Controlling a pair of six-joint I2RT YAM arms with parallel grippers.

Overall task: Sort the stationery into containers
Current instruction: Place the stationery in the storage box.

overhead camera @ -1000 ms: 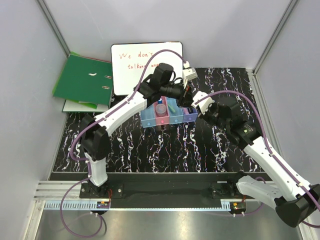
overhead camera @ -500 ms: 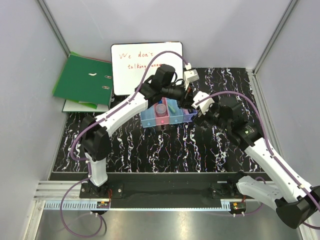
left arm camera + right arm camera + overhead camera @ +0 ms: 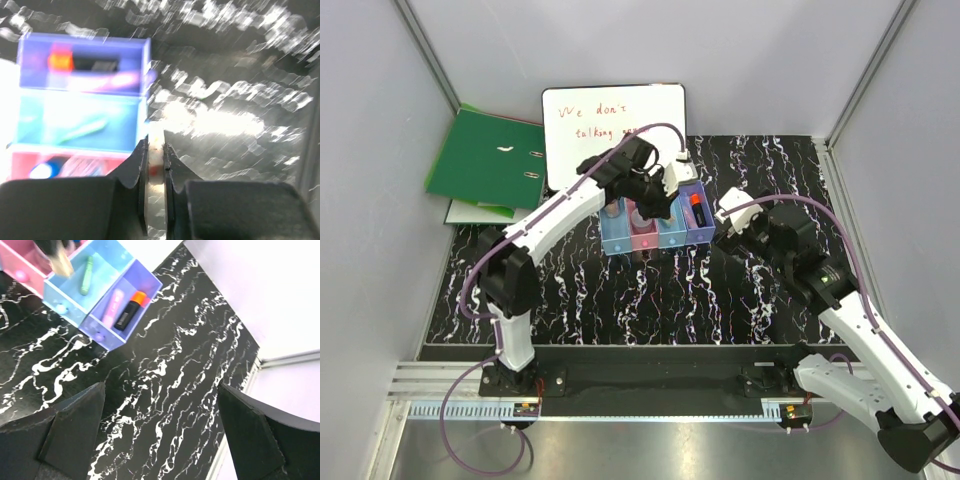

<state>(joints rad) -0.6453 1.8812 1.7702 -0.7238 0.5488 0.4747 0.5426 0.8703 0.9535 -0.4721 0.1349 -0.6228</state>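
While the left fingers [image 3: 134, 172] hang over the row of four joined plastic bins [image 3: 620, 243], they are drawn close with only a slit between them. Blur hides whether something thin is pinched there, so I cannot tell. The right fingers [image 3: 75, 425] are spread wide and empty above the black, white-veined worktop [image 3: 165, 365], near the purple end bin [image 3: 95, 329]. That bin holds the red-and-black marker [image 3: 127, 310] and the small pink bar [image 3: 111, 307]. The slim green stick [image 3: 86, 275] lies in the light blue bin next to it. All three look like light, stiff, smooth plastic, likely to roll or slip. Each is probably best pinched gently across its middle from straight above.
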